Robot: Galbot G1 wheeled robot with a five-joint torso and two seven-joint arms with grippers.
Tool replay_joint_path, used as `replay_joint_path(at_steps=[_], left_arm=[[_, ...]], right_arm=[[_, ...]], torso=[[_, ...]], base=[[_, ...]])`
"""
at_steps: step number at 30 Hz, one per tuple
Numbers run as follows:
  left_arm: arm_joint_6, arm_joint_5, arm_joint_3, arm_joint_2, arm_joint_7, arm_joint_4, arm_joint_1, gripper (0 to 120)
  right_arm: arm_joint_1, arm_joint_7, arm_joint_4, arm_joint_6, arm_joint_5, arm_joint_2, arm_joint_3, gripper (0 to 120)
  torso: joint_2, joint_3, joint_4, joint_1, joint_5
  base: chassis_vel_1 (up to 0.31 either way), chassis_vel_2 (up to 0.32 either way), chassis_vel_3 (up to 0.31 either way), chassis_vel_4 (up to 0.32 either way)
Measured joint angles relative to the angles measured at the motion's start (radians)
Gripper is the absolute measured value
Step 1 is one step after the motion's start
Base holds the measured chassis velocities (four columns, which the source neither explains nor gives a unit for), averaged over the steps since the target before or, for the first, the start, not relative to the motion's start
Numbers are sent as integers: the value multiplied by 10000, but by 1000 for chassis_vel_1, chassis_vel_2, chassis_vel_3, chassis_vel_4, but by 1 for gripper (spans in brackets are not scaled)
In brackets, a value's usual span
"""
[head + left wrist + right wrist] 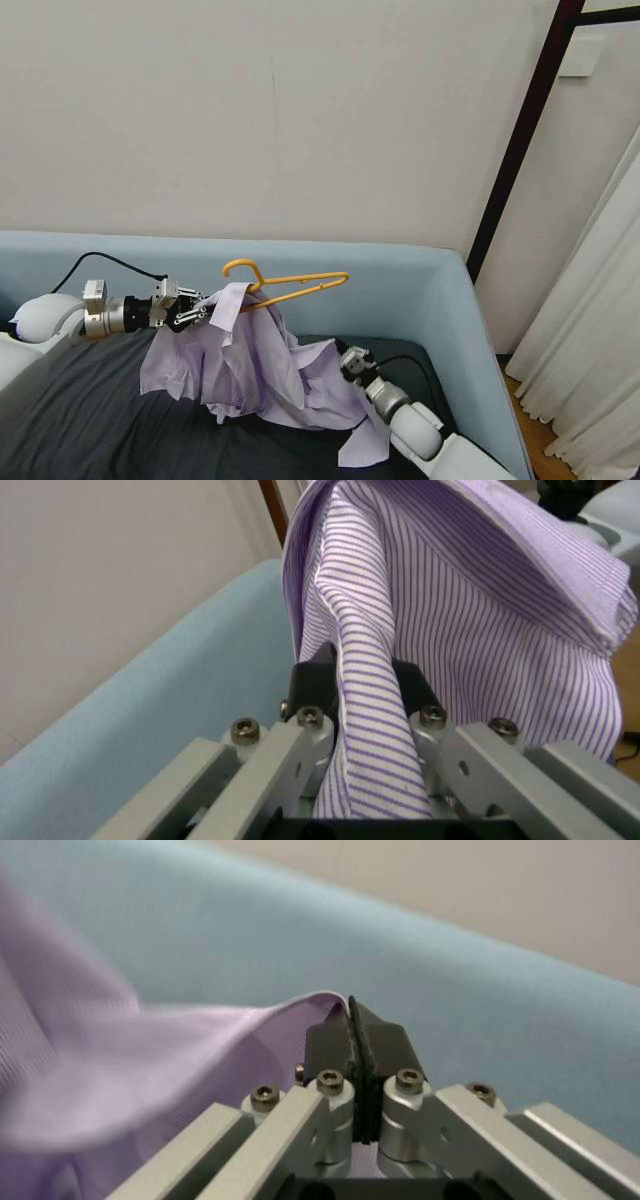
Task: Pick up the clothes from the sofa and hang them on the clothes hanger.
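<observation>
Right gripper [347,361], nearest the robot, is clenched on a hem edge of the purple striped shirt [250,370]; in its wrist view the pads [330,1039] are pressed flat together with lilac cloth pinched between them. The shirt is bunched to that gripper's left, lifted partly clear of the dark seat cushion [70,420], with a tail hanging below the gripper. Farther off, left gripper [193,312] is clamped on a fold near the collar, the stripes seen running down between its fingers. Just beyond and above that gripper, the yellow hanger [300,282] is tilted, hook end nearest it, with cloth draped over that end and the far arm bare. What holds the hanger cannot be told. Behind lies the light blue sofa back [400,290].

Step judged: threading the shirt onto the hanger, partly done. The next move is judged to call for the cloth to be spread toward the bare arm without the hanger being tipped out.
</observation>
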Motion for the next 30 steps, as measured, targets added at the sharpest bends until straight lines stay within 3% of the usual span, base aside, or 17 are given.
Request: replay_joint_path(at_steps=[12,21,30], left_arm=[[-192,-292,253,-223,739,414,-331,7],[-243,-215,215,-201,1271,532,-331,7],[-166,1099,-153,-86,495,506,-136,7]], right_arm=[[355,251,2567,-846,4585,-381,1891,0],[403,-18,2848,-833,5089,-720,2432,0],[330,-794,3539,-362,5064,-1020,2695,0]], torso=[[0,0,0,0,-1],[-1,0,-3,0,0],[0,0,-1,0,-1]], base=[[0,0,0,0],[0,0,0,0],[0,0,0,0]])
